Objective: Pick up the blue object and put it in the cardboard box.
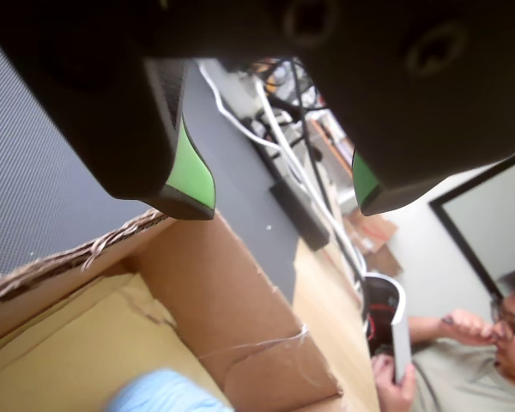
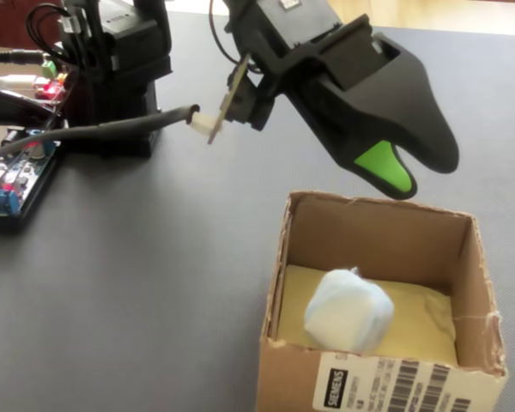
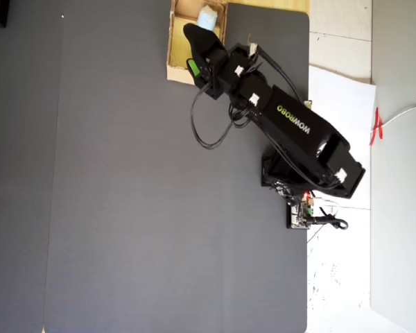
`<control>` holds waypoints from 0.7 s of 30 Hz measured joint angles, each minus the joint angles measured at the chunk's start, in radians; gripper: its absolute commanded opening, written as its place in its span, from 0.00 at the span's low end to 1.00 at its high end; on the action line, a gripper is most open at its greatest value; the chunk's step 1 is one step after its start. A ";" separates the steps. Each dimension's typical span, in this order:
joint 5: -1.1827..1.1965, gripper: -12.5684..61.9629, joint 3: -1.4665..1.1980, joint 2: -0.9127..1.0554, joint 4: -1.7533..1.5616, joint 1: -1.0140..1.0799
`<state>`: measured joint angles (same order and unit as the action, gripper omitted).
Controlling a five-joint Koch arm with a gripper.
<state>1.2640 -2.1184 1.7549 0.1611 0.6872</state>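
The pale blue object point(image 2: 349, 312) lies on the yellowish floor of the cardboard box point(image 2: 386, 232), near the front wall in the fixed view. The wrist view shows it blurred at the bottom edge point(image 1: 167, 393), inside the box point(image 1: 232, 300). My gripper point(image 1: 281, 202) hangs above the box, open, its green-padded jaws well apart with nothing between them. In the fixed view the gripper point(image 2: 403, 176) hovers just over the box's far rim. From overhead, the gripper point(image 3: 189, 50) reaches over the box point(image 3: 175, 41) at the mat's top edge, with the blue object point(image 3: 208, 17) beside it.
The arm's base point(image 2: 120, 69) and a circuit board point(image 2: 9, 184) with cables stand at the far left of the fixed view. A dark grey mat point(image 3: 125, 180) covers the table. A person point(image 1: 489, 343) sits beyond the table in the wrist view.
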 measured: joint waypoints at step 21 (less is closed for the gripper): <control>0.126 0.62 -0.201 0.179 -0.029 -0.469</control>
<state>1.3898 -2.3194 1.9343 0.1319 0.2178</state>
